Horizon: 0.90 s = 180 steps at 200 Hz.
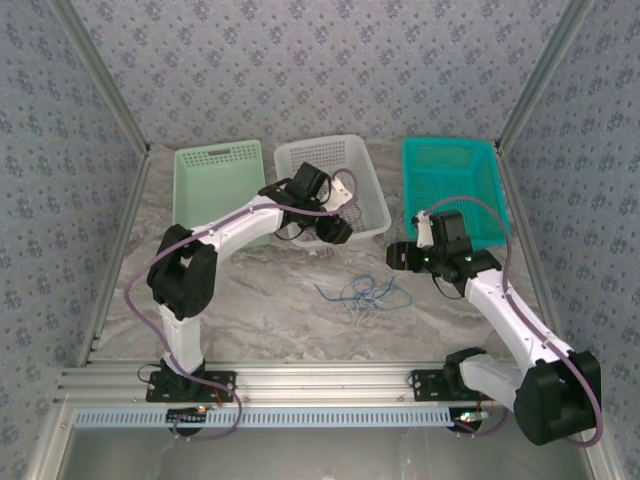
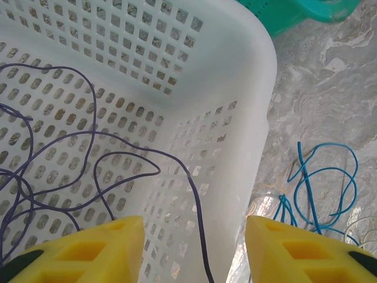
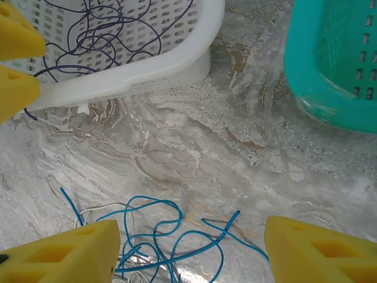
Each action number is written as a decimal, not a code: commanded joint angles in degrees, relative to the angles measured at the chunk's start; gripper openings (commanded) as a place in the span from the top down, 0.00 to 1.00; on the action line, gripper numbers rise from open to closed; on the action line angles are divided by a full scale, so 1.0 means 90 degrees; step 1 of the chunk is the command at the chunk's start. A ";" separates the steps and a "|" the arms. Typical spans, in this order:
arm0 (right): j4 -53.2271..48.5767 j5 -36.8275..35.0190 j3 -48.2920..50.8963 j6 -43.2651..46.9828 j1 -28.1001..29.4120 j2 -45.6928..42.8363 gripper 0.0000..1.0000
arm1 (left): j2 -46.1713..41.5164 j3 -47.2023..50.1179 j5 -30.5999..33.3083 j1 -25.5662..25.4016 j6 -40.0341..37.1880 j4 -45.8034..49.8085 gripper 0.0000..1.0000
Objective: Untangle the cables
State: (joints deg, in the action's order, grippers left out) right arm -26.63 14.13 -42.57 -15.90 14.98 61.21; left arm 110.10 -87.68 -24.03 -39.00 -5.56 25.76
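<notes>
As the left gripper (image 2: 194, 250) hung over the near corner of the white basket (image 2: 262, 88), we saw its two yellow fingers (image 2: 88, 250) standing apart. They were blocky and wedge-shaped, with hollow pockets in them. A thin dark violet cable (image 2: 88, 138) ran down through the gap between them and touched neither finger. This cable lay inside the basket in loose, smooth loops that crossed one another. The basket was of glossy white plastic, with a rounded rim and walls pierced by rows of small rectangular holes.

Outside the basket, on the table (image 1: 250, 290), lay the blue cable (image 3: 171, 206). The table surface was like marble, grey-white with brown veins and slightly shiny. The blue cable was thin and glossy, and it was curled in open rings. A pale wire (image 3: 106, 207), almost the colour of the stone, was mixed with it, and we could not tell where the two crossed.

The right gripper (image 3: 191, 250) hung well above the table, to the right of this small tangle, with its yellow fingers (image 3: 318, 250) wide apart and gripping nothing.

Beside the white basket stood a teal basket (image 3: 318, 71) with thick rounded walls, and on the other side a pale green basket (image 1: 215, 160), both with the same perforated pattern.
</notes>
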 commanded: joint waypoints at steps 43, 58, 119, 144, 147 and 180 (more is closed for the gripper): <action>-0.0297 -0.0055 0.0012 -0.0064 -0.0130 -0.0148 0.32 | 0.0101 -0.0033 -0.0152 0.0004 -0.0095 0.0189 0.61; -0.0304 -0.0051 0.0024 -0.0068 -0.0183 -0.0180 0.31 | 0.0081 -0.0025 -0.0147 0.0004 -0.0120 0.0233 0.61; -0.0322 -0.0011 0.0056 -0.0089 -0.0262 -0.0263 0.31 | 0.0154 -0.0061 -0.0288 0.0003 0.0036 0.0111 0.84; -0.0364 -0.0018 0.0070 -0.0069 -0.0316 -0.0330 0.31 | 0.0135 -0.0126 -0.0256 0.0001 0.0080 0.0112 1.00; -0.0369 -0.0017 0.0063 -0.0068 -0.0322 -0.0336 0.31 | 0.0134 -0.0129 -0.0238 0.0001 0.0098 0.0100 1.00; -0.0396 0.0022 0.0096 -0.0074 -0.0349 -0.0399 0.31 | -0.0039 -0.0290 -0.0204 0.0002 0.0288 0.0108 1.00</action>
State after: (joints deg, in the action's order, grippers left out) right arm -28.56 14.13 -42.46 -15.90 12.23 58.65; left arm 110.91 -87.74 -25.08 -39.00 -4.40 26.30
